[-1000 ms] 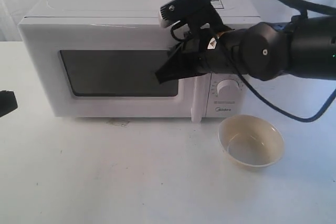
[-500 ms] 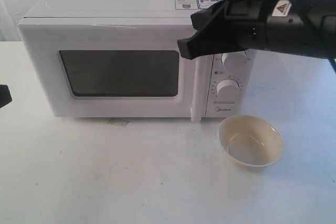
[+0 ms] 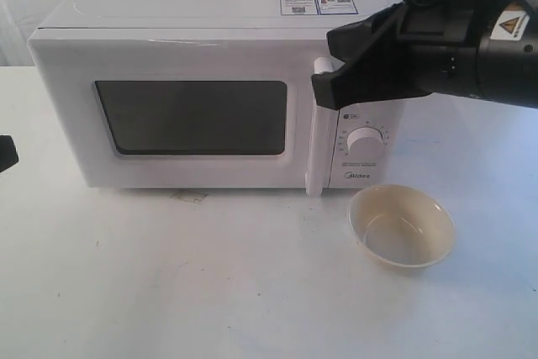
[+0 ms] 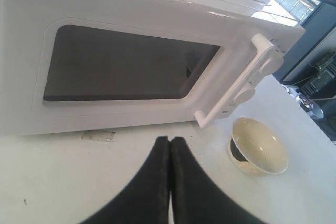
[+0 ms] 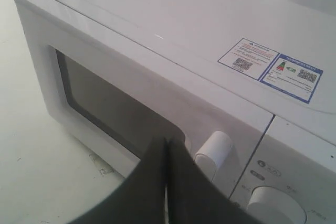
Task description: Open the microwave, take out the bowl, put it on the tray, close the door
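The white microwave [image 3: 193,48] stands at the back of the table with its door [image 3: 189,178] closed; the bar handle [image 3: 318,153] is upright beside the knob panel. The cream bowl [image 3: 402,226] sits empty on the table in front of the knobs, also seen from the left wrist [image 4: 260,145]. My right gripper [image 3: 324,90] is shut on nothing, hovering before the upper knob, just right of the handle's top [image 5: 213,150]. My left gripper [image 4: 169,141] is shut and empty, high over the table before the door. No tray is in view.
The table [image 3: 210,292] is white, with a scuffed patch [image 3: 189,197] under the door's lower edge. The lower knob [image 3: 365,140] is uncovered. Label stickers [image 5: 270,66] lie on the microwave's top. Only a black sliver of the left arm [image 3: 5,154] shows at the exterior view's left edge.
My right gripper has pulled away from the door window, rising and moving right until it is in front of the knob panel. The door stays closed and the bowl has not moved.
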Tool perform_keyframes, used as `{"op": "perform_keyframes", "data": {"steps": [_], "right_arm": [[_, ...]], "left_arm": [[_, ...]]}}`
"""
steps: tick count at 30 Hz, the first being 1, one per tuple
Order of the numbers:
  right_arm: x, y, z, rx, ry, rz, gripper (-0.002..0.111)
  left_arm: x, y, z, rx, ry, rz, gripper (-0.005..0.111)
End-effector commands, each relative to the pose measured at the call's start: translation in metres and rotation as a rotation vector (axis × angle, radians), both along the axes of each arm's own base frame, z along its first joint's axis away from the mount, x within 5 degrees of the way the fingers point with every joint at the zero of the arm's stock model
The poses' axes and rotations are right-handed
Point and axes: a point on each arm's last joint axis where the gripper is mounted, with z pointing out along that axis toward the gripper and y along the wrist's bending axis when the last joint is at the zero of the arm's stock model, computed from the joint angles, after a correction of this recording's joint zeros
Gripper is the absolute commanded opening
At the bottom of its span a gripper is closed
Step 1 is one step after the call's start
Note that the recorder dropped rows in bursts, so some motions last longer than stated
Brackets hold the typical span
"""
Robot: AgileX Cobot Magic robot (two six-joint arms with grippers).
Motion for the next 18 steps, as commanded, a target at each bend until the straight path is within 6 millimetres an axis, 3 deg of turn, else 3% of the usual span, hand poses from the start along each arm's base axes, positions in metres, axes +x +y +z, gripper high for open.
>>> {"op": "perform_keyframes", "data": {"steps": [1, 18], "right_arm": [[-0.0014, -0.0006, 0.0005, 0.007, 0.0, -0.002, 0.0], [-0.0108, -0.0052, 0.0034, -0.03, -0.03, 0.016, 0.0]], "left_arm": [[-0.0016, -0.0009, 0.0004, -0.013, -0.003, -0.007, 0.0], [-0.0013, -0.0006, 0.0005, -0.013, -0.004, -0.003, 0.0]]}}
